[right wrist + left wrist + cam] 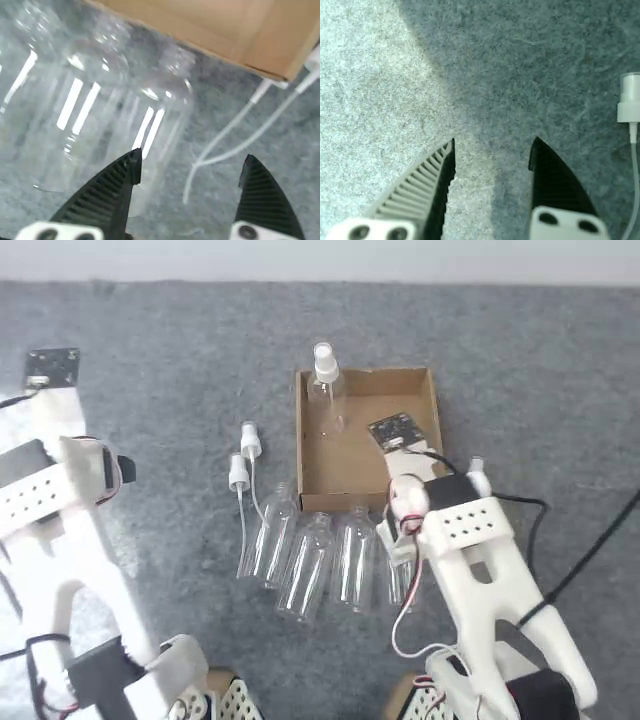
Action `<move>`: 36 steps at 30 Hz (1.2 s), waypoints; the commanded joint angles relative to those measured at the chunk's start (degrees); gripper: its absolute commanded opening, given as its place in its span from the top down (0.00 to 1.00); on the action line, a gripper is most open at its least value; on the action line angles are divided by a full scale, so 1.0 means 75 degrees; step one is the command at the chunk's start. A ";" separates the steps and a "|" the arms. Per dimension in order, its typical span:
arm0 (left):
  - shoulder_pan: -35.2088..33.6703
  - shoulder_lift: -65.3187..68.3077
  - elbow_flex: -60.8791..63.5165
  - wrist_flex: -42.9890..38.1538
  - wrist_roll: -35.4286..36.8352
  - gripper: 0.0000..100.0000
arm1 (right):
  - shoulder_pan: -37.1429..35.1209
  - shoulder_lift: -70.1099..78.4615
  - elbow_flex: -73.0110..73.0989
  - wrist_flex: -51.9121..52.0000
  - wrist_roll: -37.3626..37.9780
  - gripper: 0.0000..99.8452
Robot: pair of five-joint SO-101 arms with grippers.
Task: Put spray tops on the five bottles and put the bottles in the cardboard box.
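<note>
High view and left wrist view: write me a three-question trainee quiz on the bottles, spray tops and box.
1. True or false: the capped bottle stands inside the cardboard box.
2. The left tool is: A) open and empty; B) shut on a spray top; C) shut on a bottle.
3. In the high view, how many loose spray tops lie picture-left of the box?
Key: 1 true; 2 A; 3 two.
</note>
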 commanded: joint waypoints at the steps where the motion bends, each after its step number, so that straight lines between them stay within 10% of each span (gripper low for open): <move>1: 0.0023 -0.0059 -0.0369 0.0047 0.0105 0.77 | -0.0404 -0.0358 -0.0023 -0.0170 -0.0328 0.72; 16: 0.0035 -0.0070 -0.0381 -0.0012 0.0082 0.77 | -0.0111 -0.0416 0.1664 -0.1483 -0.0281 0.78; 23: 0.0059 -0.0012 -0.0381 -0.0117 0.0070 0.77 | 0.1237 -0.0440 0.1477 -0.1342 0.1160 0.99; 36: 0.1723 -0.0035 -0.0076 -0.0012 0.0668 0.78 | 0.5070 -0.0404 -0.1875 0.0686 0.3997 0.99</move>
